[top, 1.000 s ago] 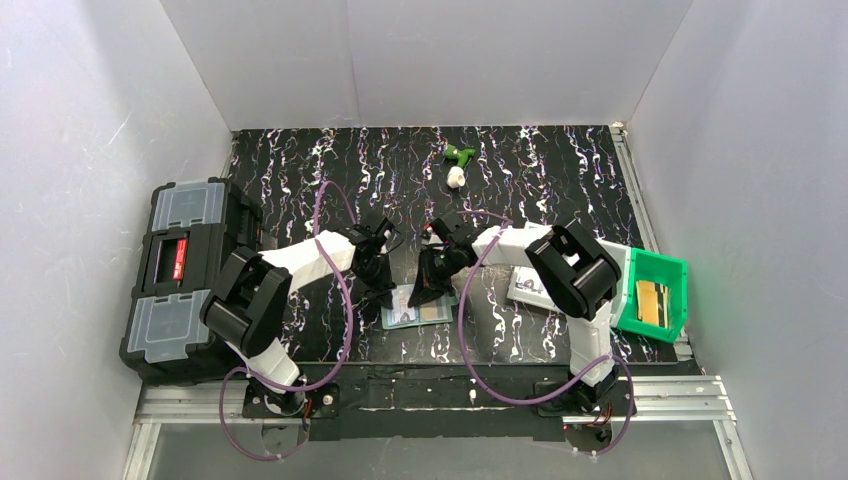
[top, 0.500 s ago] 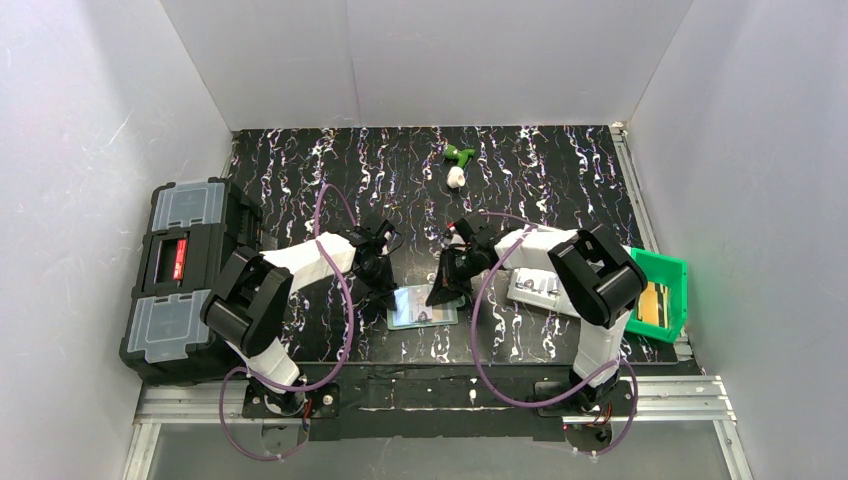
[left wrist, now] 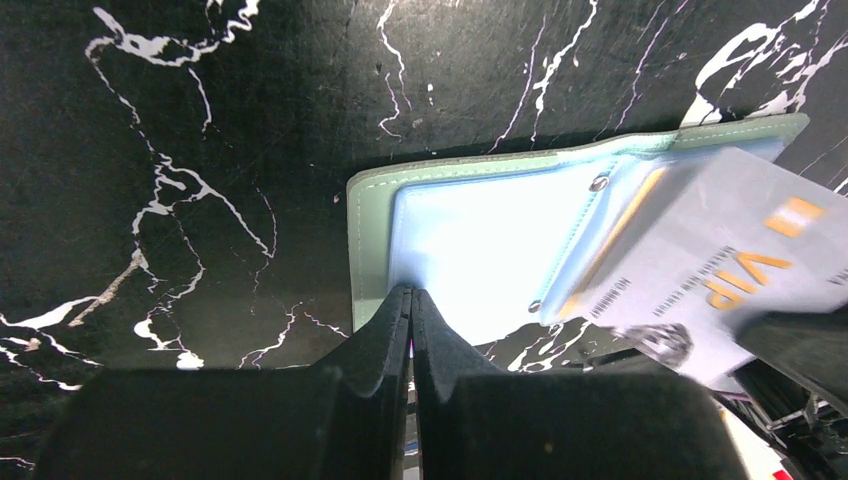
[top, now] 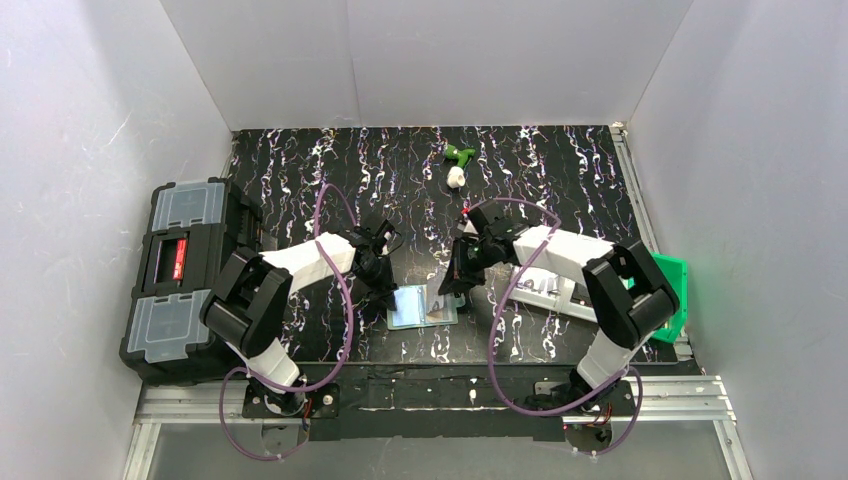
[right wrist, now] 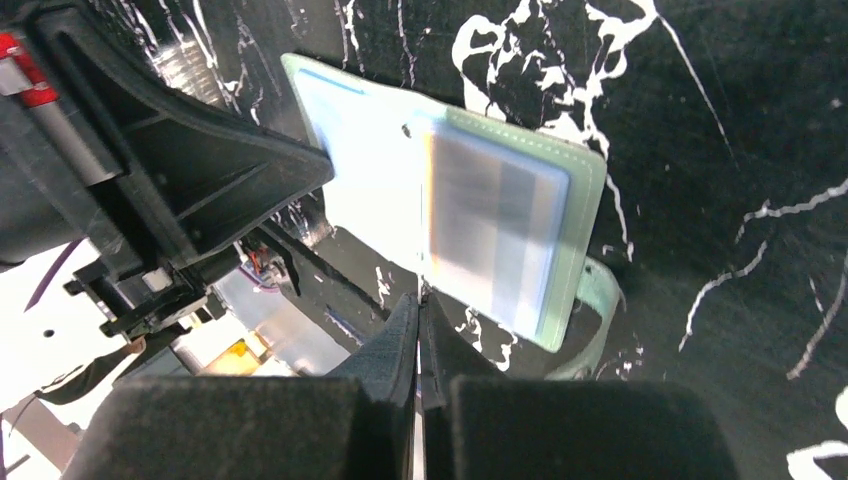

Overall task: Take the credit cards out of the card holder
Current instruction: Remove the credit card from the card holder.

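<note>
Card holder [left wrist: 370,215]: open flat on the table [left wrist: 200,120], pale-blue inside facing up, near the front edge between the two arms.
Left pincer [left wrist: 412,298]: pressed together, tips down on the holder's inner face close to its left border.
Right pincer [right wrist: 419,300]: pinching the edge of a credit card.
Credit card [left wrist: 700,265]: grey with orange "VIP" print, tilted over the holder's right half.
Toolbox [top: 185,275]: black, at the table's left edge, well apart from the holder.
</note>
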`<state>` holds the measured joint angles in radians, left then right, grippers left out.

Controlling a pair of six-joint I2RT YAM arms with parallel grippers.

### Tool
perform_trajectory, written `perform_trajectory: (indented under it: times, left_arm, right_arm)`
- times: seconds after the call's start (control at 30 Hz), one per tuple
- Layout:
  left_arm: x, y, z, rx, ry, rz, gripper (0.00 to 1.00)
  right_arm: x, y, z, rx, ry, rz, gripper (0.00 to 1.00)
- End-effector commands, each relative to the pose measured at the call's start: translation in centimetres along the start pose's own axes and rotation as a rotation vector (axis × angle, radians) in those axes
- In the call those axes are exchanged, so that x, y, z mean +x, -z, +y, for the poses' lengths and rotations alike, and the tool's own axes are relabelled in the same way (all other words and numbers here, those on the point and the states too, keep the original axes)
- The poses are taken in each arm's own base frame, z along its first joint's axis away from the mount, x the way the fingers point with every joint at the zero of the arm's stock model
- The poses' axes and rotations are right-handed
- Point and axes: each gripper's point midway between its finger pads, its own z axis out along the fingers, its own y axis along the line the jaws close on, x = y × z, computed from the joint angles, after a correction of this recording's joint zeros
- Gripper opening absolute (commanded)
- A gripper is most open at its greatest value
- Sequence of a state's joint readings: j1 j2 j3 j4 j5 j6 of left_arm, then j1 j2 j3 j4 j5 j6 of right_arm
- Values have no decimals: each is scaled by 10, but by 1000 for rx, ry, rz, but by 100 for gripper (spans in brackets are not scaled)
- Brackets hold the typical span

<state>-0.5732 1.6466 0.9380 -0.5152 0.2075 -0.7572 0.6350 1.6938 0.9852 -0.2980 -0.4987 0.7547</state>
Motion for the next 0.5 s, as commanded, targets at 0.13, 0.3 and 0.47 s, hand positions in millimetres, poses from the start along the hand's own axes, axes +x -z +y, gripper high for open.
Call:
perform_trajectory:
  times: [0.13,0.3,0.47]
  left_arm:
    - [-15,52,-28,84,-100,-91,8]
    - [-22,91,-51,169,-140,-158,66]
    - [-23,116,-61,217,-170,-196,98]
  right_arm:
    - [-3,49,28,-39,65,-83,1]
    - [-3,75,33,-36,70,-139,1]
    - [-6,111,14,-17,23,-226,1]
